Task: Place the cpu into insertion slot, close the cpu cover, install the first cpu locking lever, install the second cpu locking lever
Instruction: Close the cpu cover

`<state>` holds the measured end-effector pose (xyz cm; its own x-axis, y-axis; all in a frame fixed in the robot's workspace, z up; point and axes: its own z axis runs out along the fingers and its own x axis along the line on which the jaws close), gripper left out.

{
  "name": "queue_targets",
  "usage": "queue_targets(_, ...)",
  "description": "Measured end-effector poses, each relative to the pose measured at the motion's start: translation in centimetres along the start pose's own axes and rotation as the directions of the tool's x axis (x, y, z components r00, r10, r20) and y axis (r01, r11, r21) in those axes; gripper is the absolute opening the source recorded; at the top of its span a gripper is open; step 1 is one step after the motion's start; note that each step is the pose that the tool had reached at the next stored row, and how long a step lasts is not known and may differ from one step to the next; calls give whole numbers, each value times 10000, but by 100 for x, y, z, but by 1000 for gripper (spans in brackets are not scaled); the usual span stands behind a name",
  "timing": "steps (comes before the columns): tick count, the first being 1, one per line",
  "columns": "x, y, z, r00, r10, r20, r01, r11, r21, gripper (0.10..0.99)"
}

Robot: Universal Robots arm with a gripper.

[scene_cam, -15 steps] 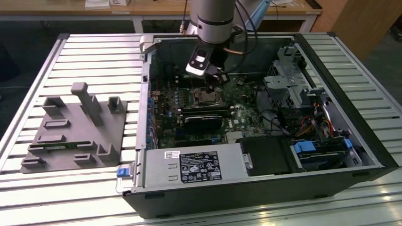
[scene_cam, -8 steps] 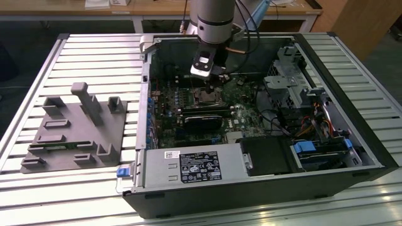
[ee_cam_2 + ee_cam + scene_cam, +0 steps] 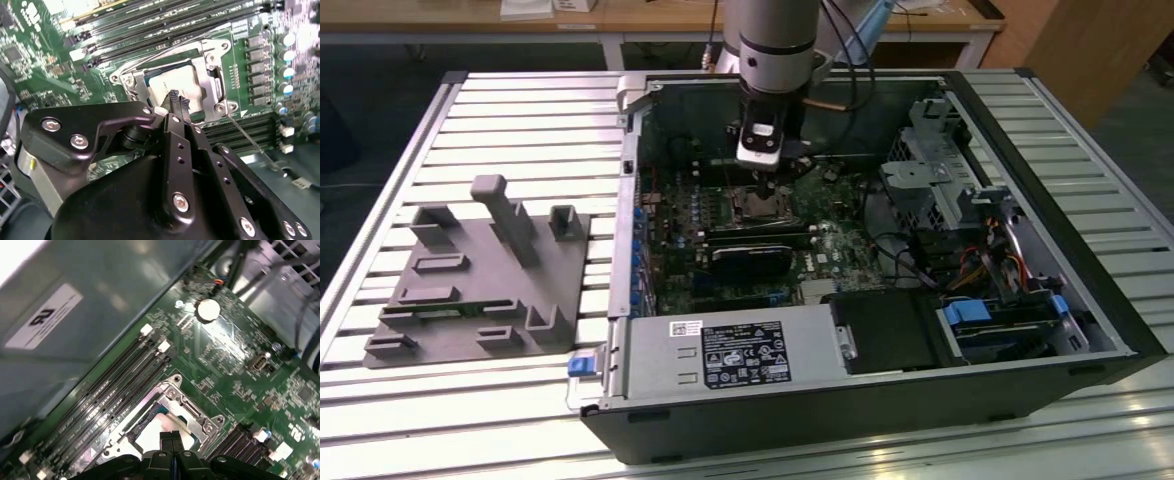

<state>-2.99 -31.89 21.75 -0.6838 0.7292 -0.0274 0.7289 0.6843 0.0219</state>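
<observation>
Gripper (image 3: pixel 177 102): black fingers pressed together, nothing seen between them, tips poised directly over the cpu (image 3: pixel 170 80); whether they touch it cannot be told. Cpu: pale metal top, lying flat in the insertion slot (image 3: pixel 758 205) on the green board. Cpu cover (image 3: pixel 212 85): silver frame lying down around the chip, which shows through its window. Lever rod (image 3: pixel 250 142): thin wire angling outward from one socket corner, across the neighbouring long black slots (image 3: pixel 150 25). Computer case (image 3: pixel 1067 250): lying open-sided on the slatted counter (image 3: pixel 520 110), the arm entering from above with its walls standing clear all round. Black block (image 3: pixel 750 255): just beside the socket. Grey fixture (image 3: pixel 480 280): on the counter, well apart, at the exterior view's left.
</observation>
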Motion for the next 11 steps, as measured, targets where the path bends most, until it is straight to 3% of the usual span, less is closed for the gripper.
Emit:
queue_targets(6, 0, 0, 5, 9942, -1076, 0, 1076, 9942, -7, 106)
queue_targets(11, 0, 0, 9, 9802, -1981, 3, 1981, 9802, -10, 106)
